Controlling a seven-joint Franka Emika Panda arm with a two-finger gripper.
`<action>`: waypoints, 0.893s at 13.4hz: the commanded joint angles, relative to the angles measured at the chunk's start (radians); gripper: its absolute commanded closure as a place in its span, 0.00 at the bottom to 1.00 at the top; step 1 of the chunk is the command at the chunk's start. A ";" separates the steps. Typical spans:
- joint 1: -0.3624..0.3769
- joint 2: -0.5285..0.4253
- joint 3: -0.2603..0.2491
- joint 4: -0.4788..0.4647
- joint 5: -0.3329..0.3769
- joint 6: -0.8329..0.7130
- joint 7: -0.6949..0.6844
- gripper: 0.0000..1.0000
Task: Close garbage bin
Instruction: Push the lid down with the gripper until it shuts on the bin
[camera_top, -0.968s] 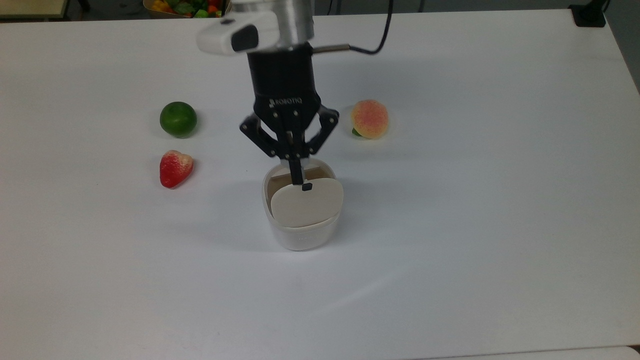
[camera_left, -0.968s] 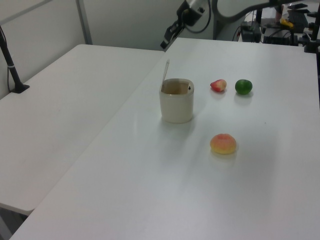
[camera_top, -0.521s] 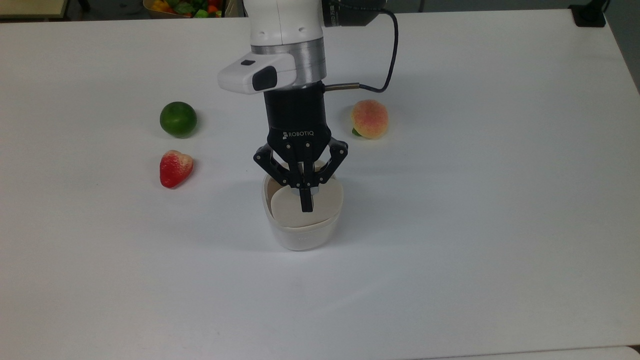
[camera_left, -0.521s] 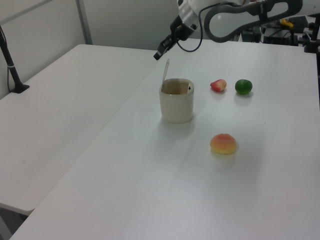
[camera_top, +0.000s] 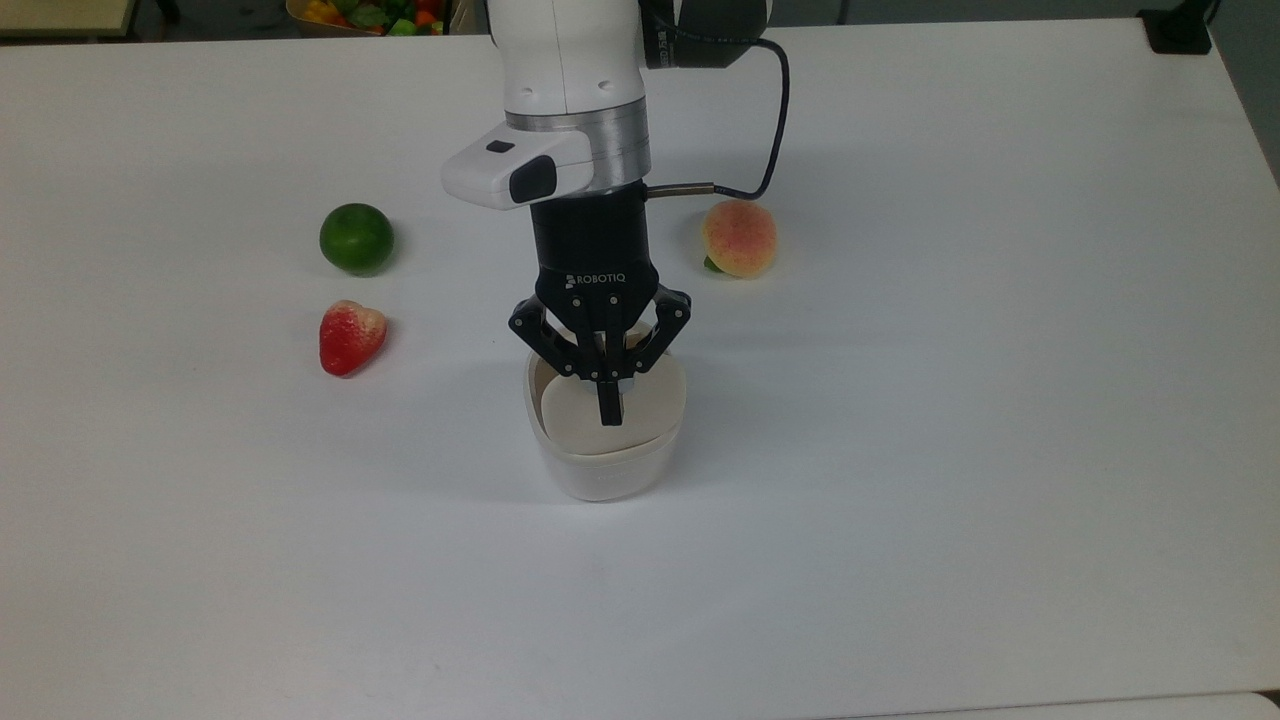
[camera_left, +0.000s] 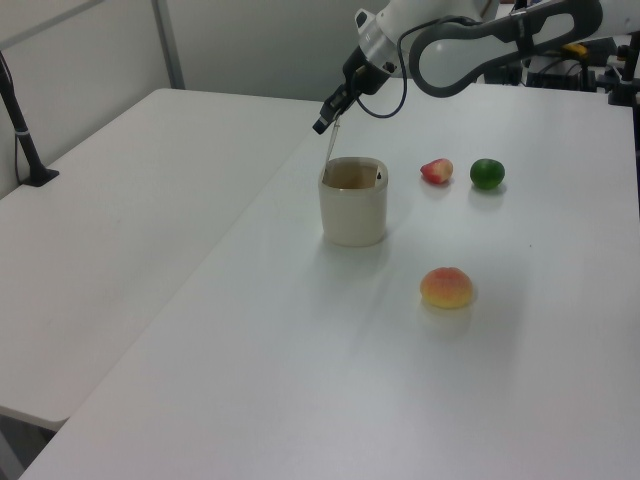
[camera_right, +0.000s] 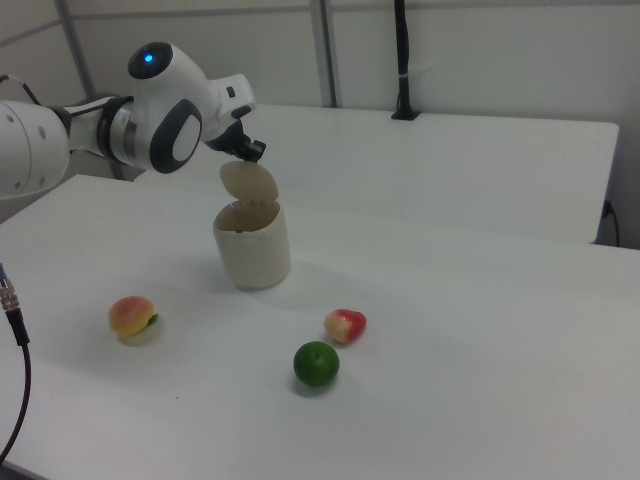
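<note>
The bin (camera_top: 605, 465) sits mid-table with its lid (camera_right: 248, 183) standing upright, so it's open. Gripper (camera_top: 610, 408) is right at the lid's top edge, fingers pinched together. Strawberry (camera_top: 350, 336) and lime (camera_top: 356, 238) are off to the top view's left.

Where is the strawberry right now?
In the top view, the strawberry lies on the table's left part, just below the lime and left of the garbage bin.

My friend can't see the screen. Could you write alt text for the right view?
A white robot arm's gripper meets the top edge of the upright beige lid of a white garbage bin on a white table. A peach, a strawberry and a lime lie nearby.
</note>
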 joint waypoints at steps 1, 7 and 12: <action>-0.001 -0.080 -0.003 -0.064 -0.018 -0.109 -0.031 1.00; -0.010 -0.097 -0.003 -0.069 -0.018 -0.286 -0.067 1.00; -0.010 -0.099 -0.002 -0.102 -0.020 -0.328 -0.070 1.00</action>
